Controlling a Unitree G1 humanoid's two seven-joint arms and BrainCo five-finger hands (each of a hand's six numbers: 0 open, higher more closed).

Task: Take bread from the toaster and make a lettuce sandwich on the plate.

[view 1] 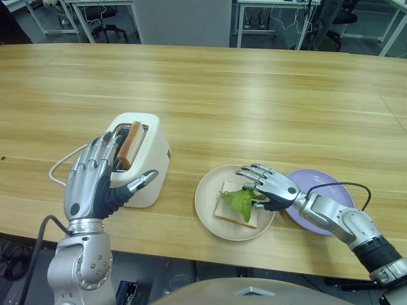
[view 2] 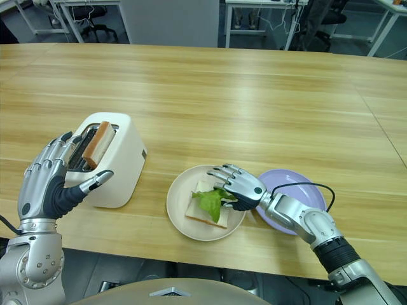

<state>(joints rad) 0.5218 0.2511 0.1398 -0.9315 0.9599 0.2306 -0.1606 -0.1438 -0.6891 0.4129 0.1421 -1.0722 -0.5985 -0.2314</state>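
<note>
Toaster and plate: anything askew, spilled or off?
Nothing spilled or damaged. The bread slice in the toaster sticks up at a slant rather than upright. The lettuce sits bunched toward the right side of the second slice on the beige plate, pinched by the right hand.

The right hand (view 1: 272, 186) pinches lettuce (view 1: 240, 201) lying on bread (view 1: 229, 215) on the cream plate (view 1: 205, 198); left of the plate, the open left hand (view 1: 94, 185) flanks the toaster (view 1: 152, 159).
</note>
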